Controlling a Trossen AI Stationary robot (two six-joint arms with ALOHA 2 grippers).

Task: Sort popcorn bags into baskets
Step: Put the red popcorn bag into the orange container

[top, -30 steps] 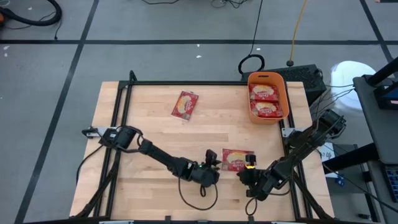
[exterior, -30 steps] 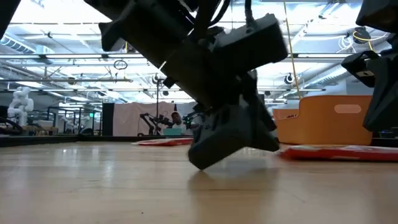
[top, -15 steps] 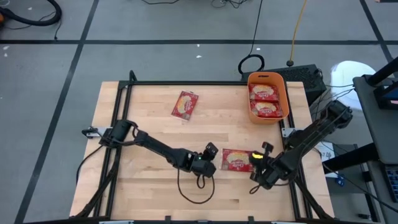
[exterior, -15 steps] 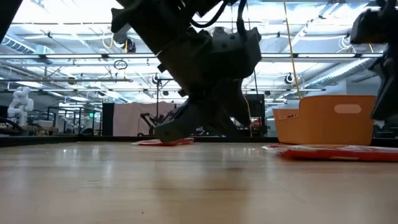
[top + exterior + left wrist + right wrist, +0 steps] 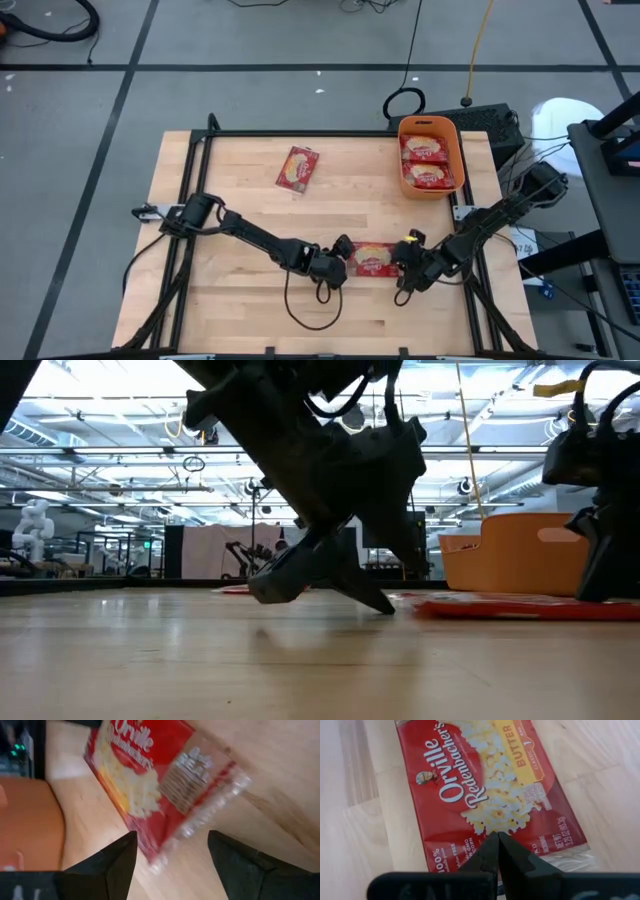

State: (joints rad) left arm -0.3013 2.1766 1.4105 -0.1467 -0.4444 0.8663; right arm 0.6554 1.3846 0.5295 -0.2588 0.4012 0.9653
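- I have the left gripper (image 5: 340, 262) low on the wooden table (image 5: 230, 210), fingers spread at one end of the popcorn bag (image 5: 372, 261), ready to take its crimped edge.
- My right gripper (image 5: 405, 262) is pinched shut, empty, with its tip over the bag's far end, probably bracing it against sliding.
- The bag lies flat near the middle of the table: glossy red film with a clear crinkled seam.
- The orange basket (image 5: 447, 127), smooth plastic, sits at the back right holding two bags; another bag (image 5: 297, 168) lies apart.
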